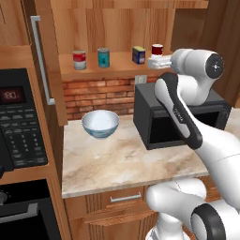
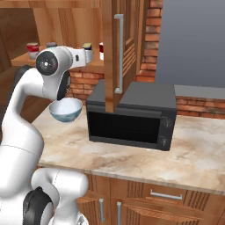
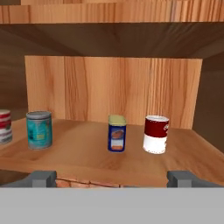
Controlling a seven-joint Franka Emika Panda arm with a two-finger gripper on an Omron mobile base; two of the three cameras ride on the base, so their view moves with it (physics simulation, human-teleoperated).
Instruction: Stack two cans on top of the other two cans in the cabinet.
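The cabinet (image 3: 109, 153) stands open, and all the cans sit apart on its plank shelf. From left to right they are the silver can with a red and white label (image 3: 4, 127) (image 1: 79, 60), the teal can (image 3: 39, 130) (image 1: 103, 57), the dark blue can with a yellow top (image 3: 117, 133) (image 1: 138, 55) and the white can with a dark red band (image 3: 155, 134) (image 1: 157, 49). My gripper (image 3: 112, 179) (image 1: 152, 62) hovers just in front of the shelf edge, level with the dark blue can. It is open and empty, with the fingertips (image 3: 43, 178) far apart.
The cabinet's door (image 2: 115, 52) swings out over a black microwave (image 1: 180, 119) (image 2: 132, 116) on the marble counter (image 1: 117, 164). A white and blue bowl (image 1: 100, 123) sits on the counter left of it. An oven panel (image 1: 21, 122) fills the far left.
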